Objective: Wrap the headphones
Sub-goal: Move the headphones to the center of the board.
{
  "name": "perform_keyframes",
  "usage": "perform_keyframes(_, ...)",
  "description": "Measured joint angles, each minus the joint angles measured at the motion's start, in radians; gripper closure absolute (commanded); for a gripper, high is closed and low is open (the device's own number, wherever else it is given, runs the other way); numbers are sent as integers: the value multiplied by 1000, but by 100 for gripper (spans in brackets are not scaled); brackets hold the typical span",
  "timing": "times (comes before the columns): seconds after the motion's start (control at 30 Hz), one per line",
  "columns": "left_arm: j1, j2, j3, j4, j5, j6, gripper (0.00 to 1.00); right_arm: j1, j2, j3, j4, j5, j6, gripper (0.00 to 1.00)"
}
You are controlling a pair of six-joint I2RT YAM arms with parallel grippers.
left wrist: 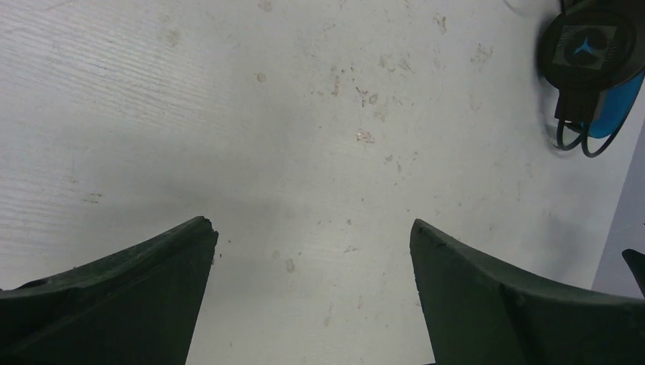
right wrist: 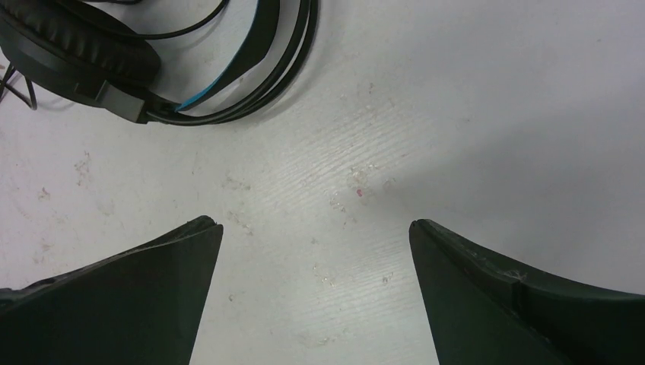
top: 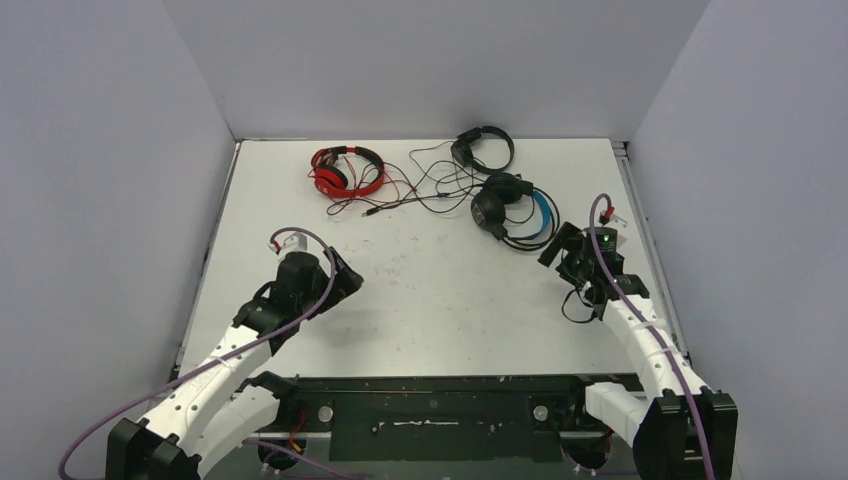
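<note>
Three headphones lie flat at the table's (top: 440, 300) far end: a red pair (top: 346, 171) at left, a black pair (top: 484, 147) farthest back, a blue-banded pair (top: 515, 210) at right, their thin cords (top: 420, 190) unwound and tangled between them.

overhead view takes the whole table (top: 440, 290); both close wrist views share the blue headphones (left wrist: 587, 47).

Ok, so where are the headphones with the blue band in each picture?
Top camera: the blue headphones lie toward the far right of the white table.
Left wrist camera: the blue headphones are in the top right corner, cut off by the edge.
Right wrist camera: the blue headphones are in the top left corner, also cut off.
Shared landmark: the scuffed white table lies under them in all three.
</note>
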Motion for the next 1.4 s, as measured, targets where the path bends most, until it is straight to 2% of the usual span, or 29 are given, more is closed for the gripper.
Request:
perform_keyframes(0.3, 16, 95, 51, -79, -6, 1, 3, 0, 97, 30, 63, 30, 7, 0)
perform_keyframes(0.43, 29, 124, 63, -87, 23, 51, 3, 0, 177, 53, 97, 42, 12, 0)
perform_keyframes(0.8, 30, 64, 68, -30, 164, 178, 3, 0, 435, 168, 206, 53, 14, 0)
perform_keyframes(1.17, 38, 44, 68, 5, 206, 232, 3, 0, 666, 293, 288, 66, 35, 7)
perform_keyframes(1.23, 38, 45, 68, 5, 213, 236, 3, 0, 704, 316, 291, 74, 45, 12)
perform_keyframes(1.3, 40, 46, 68, 5, 217, 238, 3, 0, 748, 343, 294, 79, 52, 23)
perform_keyframes(1.33, 41, 47, 68, 5, 218, 240, 3, 0, 768, 353, 294, 82, 55, 32)
perform_keyframes(1.37, 42, 48, 68, 5, 218, 241, 3, 2, 778, 363, 301, 90, 58, 37)
perform_keyframes(1.4, 43, 50, 69, 4, 218, 241, 3, 3, 781, 367, 305, 89, 63, 49)
